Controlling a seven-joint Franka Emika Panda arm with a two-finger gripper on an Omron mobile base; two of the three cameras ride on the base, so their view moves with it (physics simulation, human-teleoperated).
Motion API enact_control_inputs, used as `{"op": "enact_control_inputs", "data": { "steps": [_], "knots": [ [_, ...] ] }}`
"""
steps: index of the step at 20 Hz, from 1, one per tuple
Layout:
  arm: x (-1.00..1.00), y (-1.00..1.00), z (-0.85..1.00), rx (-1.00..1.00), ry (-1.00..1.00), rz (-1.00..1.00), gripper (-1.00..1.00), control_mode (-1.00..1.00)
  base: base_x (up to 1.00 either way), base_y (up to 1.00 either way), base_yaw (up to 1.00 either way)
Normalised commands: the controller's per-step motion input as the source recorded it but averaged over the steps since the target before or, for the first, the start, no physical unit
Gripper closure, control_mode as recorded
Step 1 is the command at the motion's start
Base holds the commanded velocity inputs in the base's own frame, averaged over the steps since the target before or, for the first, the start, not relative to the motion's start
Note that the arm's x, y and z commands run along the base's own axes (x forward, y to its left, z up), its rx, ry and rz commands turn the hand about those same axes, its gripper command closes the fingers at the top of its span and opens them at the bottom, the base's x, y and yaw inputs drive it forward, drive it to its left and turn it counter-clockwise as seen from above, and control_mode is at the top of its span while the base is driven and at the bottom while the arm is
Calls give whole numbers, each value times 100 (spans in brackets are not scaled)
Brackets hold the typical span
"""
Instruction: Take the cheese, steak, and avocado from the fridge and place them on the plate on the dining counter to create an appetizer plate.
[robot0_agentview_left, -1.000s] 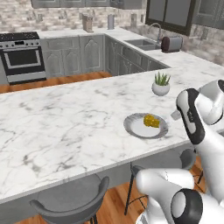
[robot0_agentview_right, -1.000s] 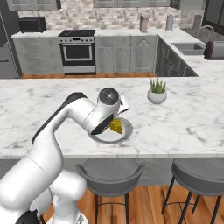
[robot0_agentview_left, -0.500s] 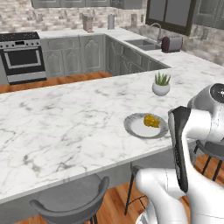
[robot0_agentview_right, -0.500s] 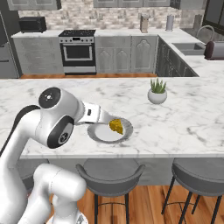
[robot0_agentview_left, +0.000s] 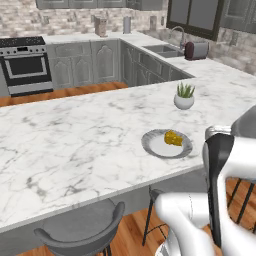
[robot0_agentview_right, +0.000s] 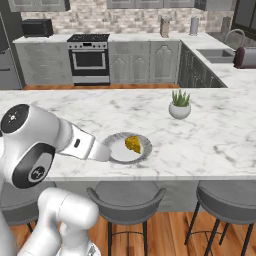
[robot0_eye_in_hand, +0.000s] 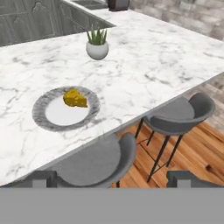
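Looking over the left base view, I find the small bright yellow holed cheese chunk (robot0_agentview_left: 173, 138) sitting on the far right part of the round light grey rimmed plate (robot0_agentview_left: 153, 147), near the front edge of the white marble dining counter (robot0_agentview_left: 75, 135).

From the right base view, that chunk (robot0_agentview_right: 133, 144) looks light and firm, slightly waxy I'd guess; pinching its flat sides would suit best.

Through the hand view, my gripper (robot0_eye_in_hand: 111, 178) is released, tips spread wide and empty, hanging off the counter's near edge above the round grey stools (robot0_eye_in_hand: 94, 162), with a white pot holding a green plant (robot0_eye_in_hand: 97, 46) further off.
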Motion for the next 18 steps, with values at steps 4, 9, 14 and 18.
{"op": "enact_control_inputs", "data": {
  "steps": [4, 9, 14, 18],
  "knots": [
    [-89, 0, 20, 0, -6, 0, -100, -100, 0, 0, 0],
    [-20, 1, 0, 0, -1, 0, -100, 100, -80, 30, 8],
    [0, 0, 0, 0, 0, 0, -100, 100, -60, 89, 29],
    [0, 0, 0, 0, 0, 0, -100, 100, -1, 100, 49]
  ]
}}
